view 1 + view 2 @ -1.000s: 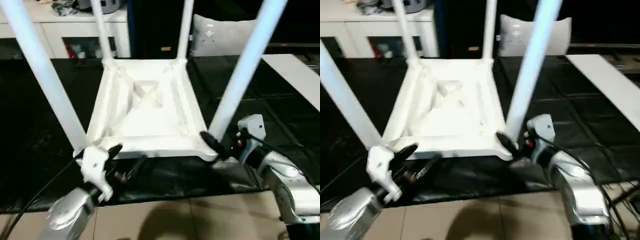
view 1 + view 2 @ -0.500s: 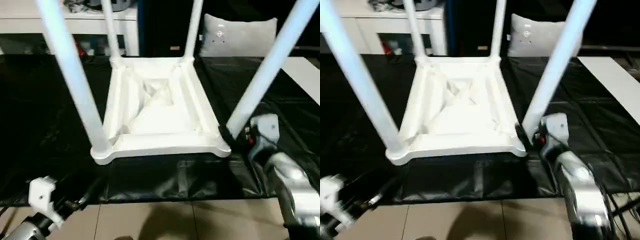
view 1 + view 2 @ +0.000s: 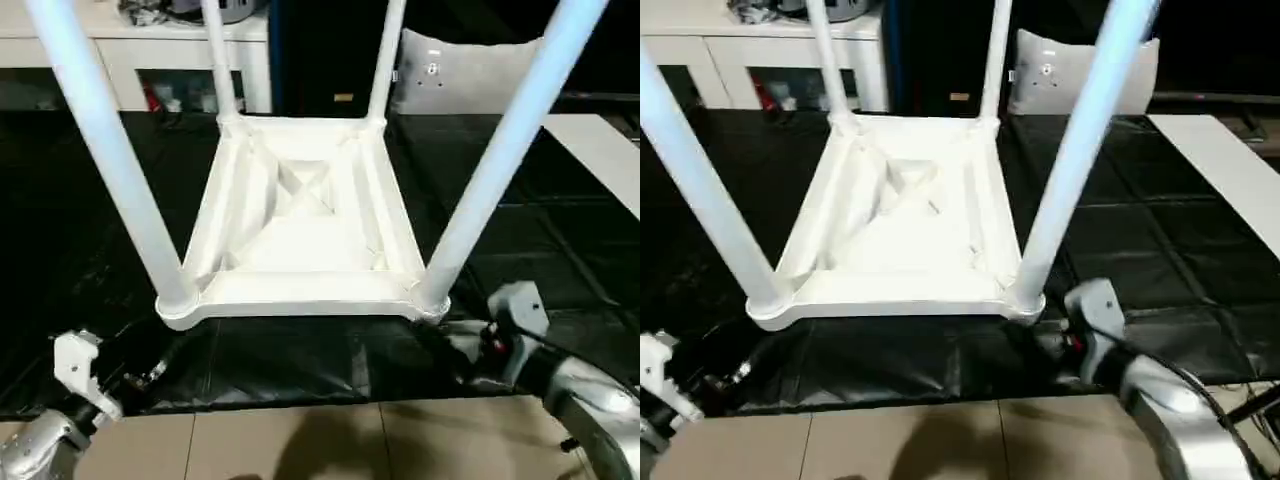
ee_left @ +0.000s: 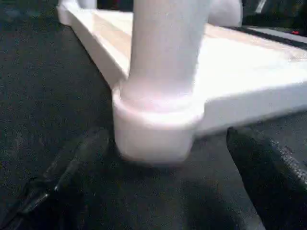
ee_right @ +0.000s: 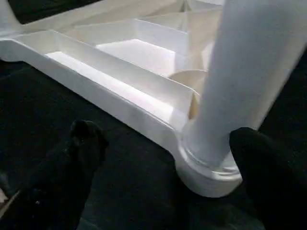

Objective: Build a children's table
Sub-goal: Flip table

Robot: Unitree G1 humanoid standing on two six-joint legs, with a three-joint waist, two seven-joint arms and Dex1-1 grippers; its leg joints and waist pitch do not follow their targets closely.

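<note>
The children's table stands upside down on a black mat (image 3: 70,230). Its ribbed white tabletop (image 3: 300,292) lies flat, and the legs rise from the corner sockets: near left leg (image 3: 100,150), near right leg (image 3: 500,140), and two far legs (image 3: 218,60). My left gripper (image 3: 150,378) hangs low, in front of and left of the near left socket (image 4: 153,129). It is open, its black fingers (image 4: 76,167) standing either side of that socket without touching it. My right gripper (image 3: 440,348), also open, sits just in front of the near right socket (image 5: 206,175), empty.
A white cabinet (image 3: 130,50) stands at the back left. A pale cushion (image 3: 460,75) leans at the back right, and a white board (image 3: 600,150) lies at the right. Tiled floor (image 3: 300,440) runs along the mat's front edge.
The left gripper has drawn back from the table's near left corner toward the front left; the right one has moved only a little and is still at the near right leg's base. The camera view shifted too.
</note>
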